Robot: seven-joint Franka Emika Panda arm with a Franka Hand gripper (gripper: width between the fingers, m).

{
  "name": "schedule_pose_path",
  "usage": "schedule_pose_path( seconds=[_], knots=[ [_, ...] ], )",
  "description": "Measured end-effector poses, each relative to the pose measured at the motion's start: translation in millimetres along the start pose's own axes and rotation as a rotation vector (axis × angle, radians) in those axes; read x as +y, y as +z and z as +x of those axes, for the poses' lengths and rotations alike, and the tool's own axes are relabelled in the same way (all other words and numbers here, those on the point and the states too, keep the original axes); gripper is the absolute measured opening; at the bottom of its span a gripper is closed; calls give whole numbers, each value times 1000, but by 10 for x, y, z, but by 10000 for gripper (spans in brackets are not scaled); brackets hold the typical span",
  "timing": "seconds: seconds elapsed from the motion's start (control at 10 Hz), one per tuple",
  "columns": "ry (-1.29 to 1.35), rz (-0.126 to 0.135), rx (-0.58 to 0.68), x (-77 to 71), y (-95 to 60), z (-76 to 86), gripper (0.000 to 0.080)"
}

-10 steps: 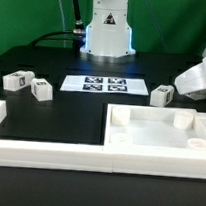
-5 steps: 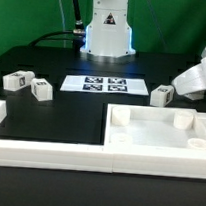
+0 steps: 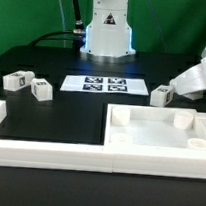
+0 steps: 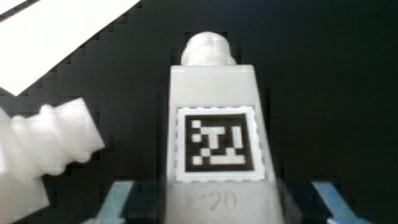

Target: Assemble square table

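A white leg (image 3: pixel 161 95) with a black-and-white tag lies on the black table just off the marker board's right end in the exterior view. My gripper (image 3: pixel 178 90) reaches down to another leg, farther right. In the wrist view this other leg (image 4: pixel 217 120) lies lengthwise between my fingers (image 4: pixel 125 202), and the gripper (image 4: pixel 221 206) is closed on it. The first leg (image 4: pixel 43 140) lies close beside it. The square panel (image 3: pixel 144 124) lies flat at the front right, with round sockets at its corners.
Two more tagged legs (image 3: pixel 14 81) (image 3: pixel 39 88) lie at the exterior view's left. The marker board (image 3: pixel 103 85) lies in the middle, before the robot base (image 3: pixel 107 31). The long white border wall (image 3: pixel 47 152) runs along the front. A flat white surface (image 4: pixel 45 40) shows in the wrist view.
My gripper has closed on the leg at the right. Nothing else has moved.
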State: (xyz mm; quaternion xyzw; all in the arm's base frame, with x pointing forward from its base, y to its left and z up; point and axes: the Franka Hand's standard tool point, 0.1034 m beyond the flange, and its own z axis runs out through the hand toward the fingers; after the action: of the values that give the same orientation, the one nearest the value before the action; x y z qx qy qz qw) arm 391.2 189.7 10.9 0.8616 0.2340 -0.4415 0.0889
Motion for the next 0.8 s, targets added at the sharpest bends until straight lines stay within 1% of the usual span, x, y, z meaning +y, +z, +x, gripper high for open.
schedule_pose_path(
  seconds=[0.2, 0.3, 0.4, 0.5, 0.6, 0.7, 0.8],
  knots=[
    [-5, 1, -2, 13, -17, -16, 288],
    [-35, 8, -12, 136, -223, -189, 288],
    [-59, 18, 11, 288, -447, -372, 288],
    [-65, 26, 39, 466, -652, -588, 288],
    [-50, 37, 41, 604, -770, -773, 288],
    [-32, 37, 103, 692, -866, -818, 288],
    [-26, 25, 191, 706, -882, -762, 288]
  ],
)
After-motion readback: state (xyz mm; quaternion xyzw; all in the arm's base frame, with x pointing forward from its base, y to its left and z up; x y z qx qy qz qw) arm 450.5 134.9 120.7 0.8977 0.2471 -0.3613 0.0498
